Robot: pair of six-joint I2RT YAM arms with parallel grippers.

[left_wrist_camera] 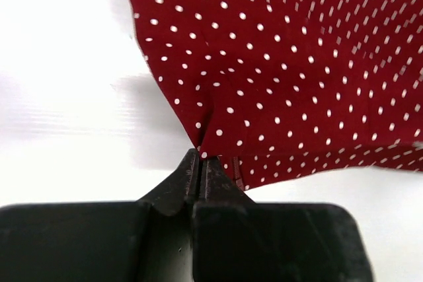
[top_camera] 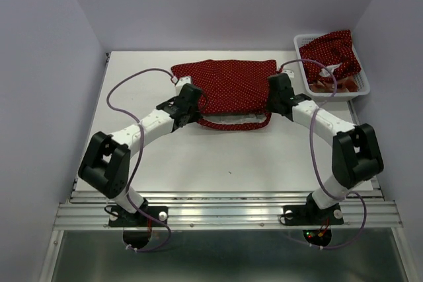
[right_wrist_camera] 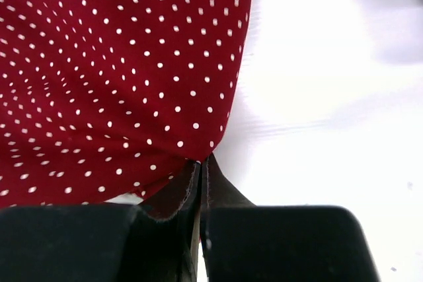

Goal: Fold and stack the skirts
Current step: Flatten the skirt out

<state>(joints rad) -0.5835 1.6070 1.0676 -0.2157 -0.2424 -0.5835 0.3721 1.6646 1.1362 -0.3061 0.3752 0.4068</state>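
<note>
A white table (top_camera: 218, 156) is seen, on which a dark red polka-dot skirt (top_camera: 228, 87) is spread flat at the far middle. A white mesh basket (top_camera: 344, 94) is set at the far right corner, near the skirt but apart from it.

dark red polka-dot cloth skirt (top_camera: 228, 87) lies spread at far centre of white flat table (top_camera: 198, 156). left gripper (left_wrist_camera: 199, 153) pinches its left edge, right gripper (right_wrist_camera: 201, 160) its right edge. white plastic mesh basket (top_camera: 338, 94) sits far right, just beside it. Inside: second dark red polka-dot cloth skirt (top_camera: 334, 51) over red-and-cream plaid cloth skirt (top_camera: 324, 84).
</note>
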